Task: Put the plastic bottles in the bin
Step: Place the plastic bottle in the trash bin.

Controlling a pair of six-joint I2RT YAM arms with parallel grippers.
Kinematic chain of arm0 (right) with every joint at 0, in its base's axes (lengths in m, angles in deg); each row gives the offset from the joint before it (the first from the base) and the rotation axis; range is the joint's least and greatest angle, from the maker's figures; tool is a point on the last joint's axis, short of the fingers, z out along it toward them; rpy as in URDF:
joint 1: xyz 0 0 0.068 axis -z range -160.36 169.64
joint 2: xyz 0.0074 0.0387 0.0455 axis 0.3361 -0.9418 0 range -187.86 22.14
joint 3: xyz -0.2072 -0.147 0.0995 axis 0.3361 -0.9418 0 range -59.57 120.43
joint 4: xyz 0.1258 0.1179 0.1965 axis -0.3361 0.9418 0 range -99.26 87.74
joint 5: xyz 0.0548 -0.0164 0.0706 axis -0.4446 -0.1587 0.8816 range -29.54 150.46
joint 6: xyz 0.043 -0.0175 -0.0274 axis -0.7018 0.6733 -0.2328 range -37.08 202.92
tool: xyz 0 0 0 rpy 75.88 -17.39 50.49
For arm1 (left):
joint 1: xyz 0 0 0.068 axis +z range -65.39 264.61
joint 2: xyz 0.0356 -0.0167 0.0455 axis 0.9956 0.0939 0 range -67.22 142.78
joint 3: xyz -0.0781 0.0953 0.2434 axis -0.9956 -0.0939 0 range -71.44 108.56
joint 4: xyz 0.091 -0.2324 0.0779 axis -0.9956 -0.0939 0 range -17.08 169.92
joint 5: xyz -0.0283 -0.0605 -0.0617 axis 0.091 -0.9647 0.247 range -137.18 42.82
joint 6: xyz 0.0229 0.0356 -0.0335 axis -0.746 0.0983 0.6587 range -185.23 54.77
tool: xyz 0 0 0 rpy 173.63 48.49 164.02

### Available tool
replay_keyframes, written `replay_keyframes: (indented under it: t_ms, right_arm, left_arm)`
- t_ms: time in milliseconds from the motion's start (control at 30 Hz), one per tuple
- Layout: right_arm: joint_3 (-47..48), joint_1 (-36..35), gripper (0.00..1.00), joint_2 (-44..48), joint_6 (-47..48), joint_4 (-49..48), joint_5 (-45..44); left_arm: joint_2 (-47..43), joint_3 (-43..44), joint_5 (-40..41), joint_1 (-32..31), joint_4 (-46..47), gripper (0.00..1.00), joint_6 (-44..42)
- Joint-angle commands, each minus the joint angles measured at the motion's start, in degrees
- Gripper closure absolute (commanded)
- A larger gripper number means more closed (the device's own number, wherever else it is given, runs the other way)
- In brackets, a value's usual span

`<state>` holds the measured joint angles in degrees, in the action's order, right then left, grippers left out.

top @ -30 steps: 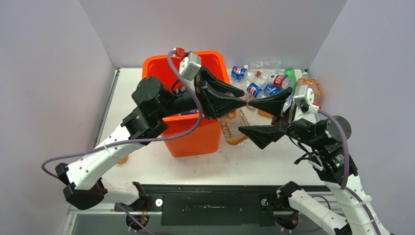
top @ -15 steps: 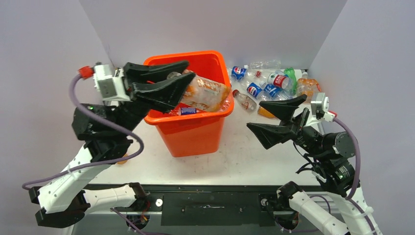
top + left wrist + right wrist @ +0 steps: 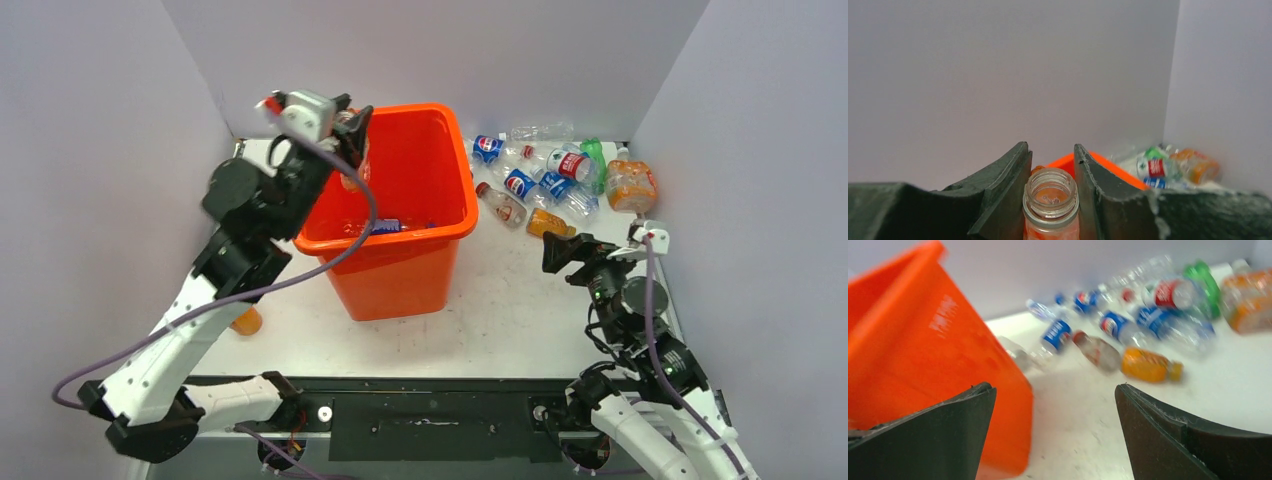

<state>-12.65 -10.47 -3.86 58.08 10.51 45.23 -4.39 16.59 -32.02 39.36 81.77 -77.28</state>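
Now that the right gripper [image 3: 566,256] has drawn back toward its base from the spot beside the bin where the two arms met a second ago, it hangs low with its fingers spread wide and nothing between them. It faces a small orange bottle [image 3: 548,222] lying just beyond on the table [image 3: 480,320]. On the near left, by the other arm, a stray bottle [image 3: 245,322] lies alone.

Further in stands the bin [image 3: 385,242], with at least one blue-labelled bottle [image 3: 385,227] already at the bottom. The left gripper [image 3: 1050,162] has swung from across the bin's middle to its far left corner. Its fingers are clamped on the neck of a capless bottle [image 3: 1050,202], orange, hanging at the rim. Whether it is fully over the opening I cannot tell, but letting go looks like the next step.

At the back right a heap of bottles [image 3: 545,180] waits, so most of the job remains.
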Motion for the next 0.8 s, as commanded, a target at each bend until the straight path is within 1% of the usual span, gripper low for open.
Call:
replay_keyframes:
  t_ms: [0,67,100,133,167,233,267,333,367,433,467,533,600,667,767]
  right_arm:
    - [-4.7,-0.2,0.07,0.0,-3.9,3.5,-11.0]
    - [-6.2,-0.2,0.1,-1.0,-5.0,4.3,-13.7]
    - [-6.5,-0.2,0.1,-2.0,-5.6,5.3,-15.1]
    - [-6.4,-0.2,0.1,-3.3,-6.9,6.7,-16.8]
    - [-6.1,-0.2,0.1,-4.8,-7.8,7.8,-17.8]
    - [-5.2,-0.2,0.1,-7.4,-8.1,8.9,-17.3]
    - [-4.9,-0.3,0.1,-8.6,-8.3,9.0,-16.5]
    - [-4.9,-0.2,0.1,-9.4,-8.7,8.3,-15.2]
    - [-5.0,-0.2,0.1,-9.6,-8.8,7.9,-14.6]
    - [-5.2,-0.2,0.1,-9.8,-9.4,7.2,-13.9]
    - [-5.4,-0.2,0.1,-10.0,-9.7,6.7,-13.5]
    - [-6.1,-0.1,0.1,-10.6,-10.5,5.5,-12.1]
    - [-7.0,-0.2,0.1,-11.3,-11.3,3.9,-10.0]
    - [-8.4,-0.1,0.1,-12.2,-11.6,1.4,-6.0]
    - [-12.2,-0.1,0.1,-12.0,-10.1,-5.7,4.0]
  left_arm:
    - [4.9,0.8,-4.4,4.6,-9.4,1.0,4.8]
    - [5.8,0.6,-4.7,5.0,-9.4,1.0,6.3]
    - [6.2,0.8,-5.1,5.2,-9.8,0.95,7.6]
    - [6.7,1.3,-5.9,5.4,-10.3,0.75,8.8]
    - [7.2,1.7,-6.4,5.4,-10.7,0.49,9.5]
    - [7.2,1.9,-6.7,5.4,-10.4,0.09,10.9]
    - [6.7,1.7,-6.6,5.4,-9.7,0.03,11.5]
    - [4.9,0.6,-5.6,5.4,-6.9,0.04,11.7]
    - [3.6,-0.1,-5.1,5.4,-5.5,0.04,13.4]
    - [0.5,-2.0,-3.5,5.4,-3.0,0.04,14.2]
    - [-1.6,-3.4,-2.3,5.4,-0.2,0.04,14.7]
    - [-6.3,-7.3,1.0,5.4,4.1,0.04,15.1]
    - [-12.0,-13.1,5.6,5.5,8.5,0.04,15.4]
    - [-17.8,-18.6,11.0,5.4,10.8,0.04,15.7]
    - [-25.8,-25.5,16.2,5.5,9.1,0.04,16.4]
